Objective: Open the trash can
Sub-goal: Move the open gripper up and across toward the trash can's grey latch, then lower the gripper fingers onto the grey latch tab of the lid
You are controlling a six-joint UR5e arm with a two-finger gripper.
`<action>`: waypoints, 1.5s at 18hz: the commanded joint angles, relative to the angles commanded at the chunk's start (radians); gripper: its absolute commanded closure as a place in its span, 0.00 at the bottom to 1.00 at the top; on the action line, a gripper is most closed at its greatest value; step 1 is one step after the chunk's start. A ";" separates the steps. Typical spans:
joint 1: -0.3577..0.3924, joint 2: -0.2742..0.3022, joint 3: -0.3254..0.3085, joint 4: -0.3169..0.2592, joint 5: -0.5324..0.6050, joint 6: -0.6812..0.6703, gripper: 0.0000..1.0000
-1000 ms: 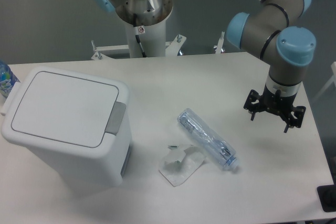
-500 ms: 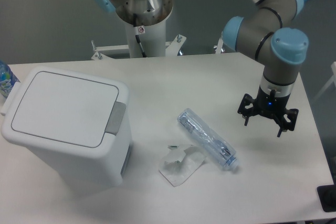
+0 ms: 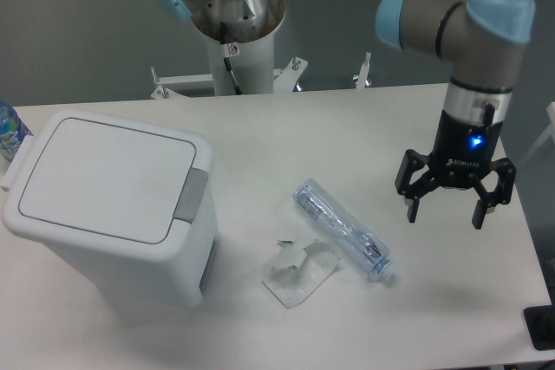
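Note:
The trash can [image 3: 108,205] is a large white boxy bin at the left of the table. Its flat lid [image 3: 104,178] lies shut, and the grey push-button tab [image 3: 191,194] sits on its right edge. My gripper [image 3: 444,215] hangs over the right side of the table, far from the bin, pointing down. Its fingers [image 3: 411,204] are spread wide with nothing between them.
A crushed clear plastic bottle [image 3: 342,229] lies mid-table, between the bin and my gripper. A crumpled white paper scrap [image 3: 298,272] lies just left of it. A blue-labelled bottle [image 3: 9,130] stands behind the bin at the left edge. A second robot base [image 3: 234,15] stands at the back.
My gripper has turned and points down at a slant, and its wrist has risen. It stays open. The bin has not moved.

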 joint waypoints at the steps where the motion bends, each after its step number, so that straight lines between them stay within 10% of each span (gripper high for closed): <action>1: -0.008 0.009 0.000 0.000 -0.015 -0.023 0.00; 12: -0.107 0.181 -0.155 0.006 -0.129 -0.184 0.00; 27: -0.179 0.230 -0.235 0.012 -0.127 -0.284 0.00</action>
